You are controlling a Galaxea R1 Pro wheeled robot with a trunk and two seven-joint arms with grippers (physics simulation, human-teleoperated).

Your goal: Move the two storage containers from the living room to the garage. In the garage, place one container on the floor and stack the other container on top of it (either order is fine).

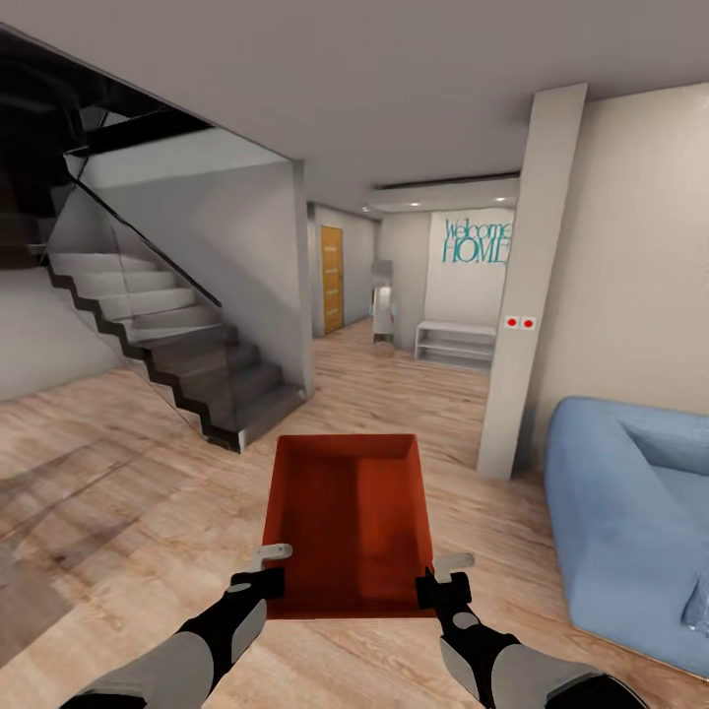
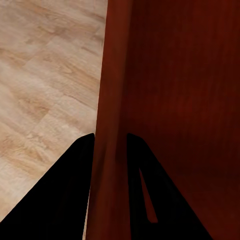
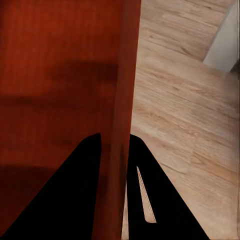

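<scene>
One orange-red storage container (image 1: 350, 522) hangs level in front of me over the light wood-plank floor (image 1: 128, 473), open side up and empty. My left gripper (image 1: 271, 566) is shut on its left wall near the close corner, and my right gripper (image 1: 438, 576) is shut on its right wall. In the left wrist view the container wall (image 2: 112, 100) runs between the dark fingers (image 2: 75, 190) of the left gripper (image 2: 110, 142). The right wrist view shows the same grip of the right gripper (image 3: 115, 142) on the wall (image 3: 125, 90). The other container is out of view.
A dark staircase (image 1: 167, 335) with a glass side rises at the left. A white pillar (image 1: 527, 295) and a blue sofa (image 1: 630, 512) stand at the right. Between them a hallway leads to a wooden door (image 1: 331, 279) and a white shelf (image 1: 455, 345).
</scene>
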